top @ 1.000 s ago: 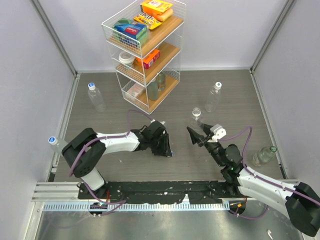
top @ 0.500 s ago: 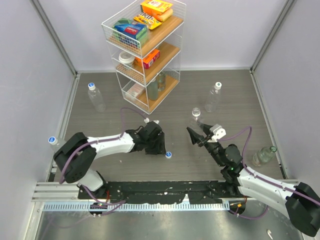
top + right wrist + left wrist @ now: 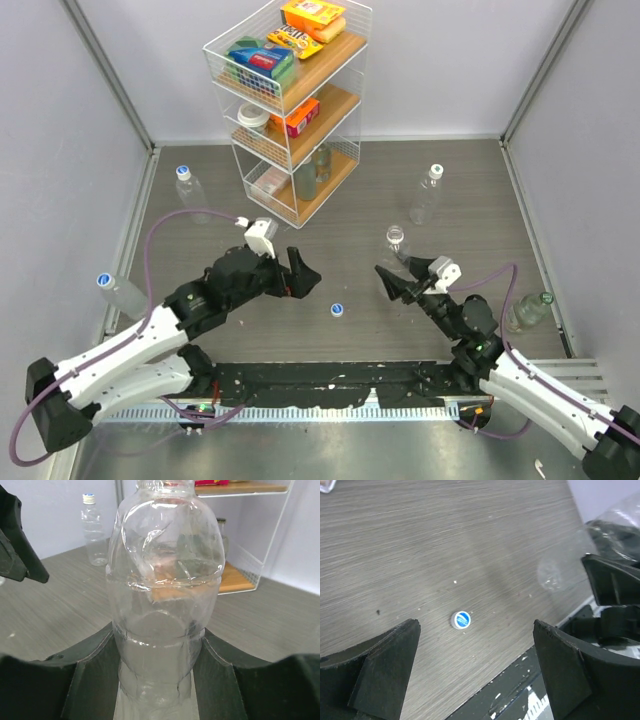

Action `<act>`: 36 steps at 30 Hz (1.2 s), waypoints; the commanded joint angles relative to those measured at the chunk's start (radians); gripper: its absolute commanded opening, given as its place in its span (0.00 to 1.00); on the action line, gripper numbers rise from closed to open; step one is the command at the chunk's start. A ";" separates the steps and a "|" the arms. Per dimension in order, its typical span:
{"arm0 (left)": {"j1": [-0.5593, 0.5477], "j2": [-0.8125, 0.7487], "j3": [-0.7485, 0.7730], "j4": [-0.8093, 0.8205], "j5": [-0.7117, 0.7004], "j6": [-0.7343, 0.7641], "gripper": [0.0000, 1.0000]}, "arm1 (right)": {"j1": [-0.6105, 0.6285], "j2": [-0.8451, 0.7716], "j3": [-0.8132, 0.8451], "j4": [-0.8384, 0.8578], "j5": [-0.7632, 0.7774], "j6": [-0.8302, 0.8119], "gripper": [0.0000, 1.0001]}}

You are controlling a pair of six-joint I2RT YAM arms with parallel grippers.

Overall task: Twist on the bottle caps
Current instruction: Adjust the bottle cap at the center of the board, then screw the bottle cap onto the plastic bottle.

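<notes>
Jaws of the left gripper stand wide apart, empty, over the bench. Right gripper jaws are clamped on an uncapped bottle, right of centre. Between both grippers, a blue-topped bottle cap lies loose.

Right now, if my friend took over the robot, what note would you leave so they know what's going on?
Left hand: open, holding nothing, above the table.
Right hand: shut on the clear bottle, held upright; its neck looks uncapped.
Blue-topped cap: lying loose on the table between the arms, nothing touching it.
Done: far-left bottle, far-right bottle and left-edge bottle wear caps.
Left: pick up the cap and screw it onto the clear bottle. Check the right-edge bottle; it is too small to judge.
</notes>
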 commanded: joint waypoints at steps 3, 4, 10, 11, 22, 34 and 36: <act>0.003 -0.031 -0.045 0.167 0.139 0.055 1.00 | 0.006 -0.073 0.131 -0.290 -0.145 0.261 0.15; 0.003 -0.014 -0.034 0.152 0.139 0.053 0.99 | 0.006 -0.079 0.137 -0.335 -0.151 0.285 0.18; 0.003 0.106 -0.006 0.141 0.202 0.016 0.93 | 0.006 -0.143 0.139 -0.364 0.092 0.463 0.01; 0.003 0.122 -0.006 0.150 0.220 0.018 0.92 | 0.006 -0.152 0.142 -0.378 0.115 0.465 0.01; -0.049 0.381 0.103 0.095 0.205 0.050 0.84 | 0.006 -0.292 0.119 -0.551 0.367 0.480 0.01; -0.195 0.661 0.344 -0.176 -0.077 0.079 0.75 | 0.006 -0.157 0.143 -0.570 0.367 0.485 0.01; -0.199 0.688 0.357 -0.189 -0.084 0.073 0.73 | 0.006 -0.169 0.143 -0.573 0.366 0.485 0.01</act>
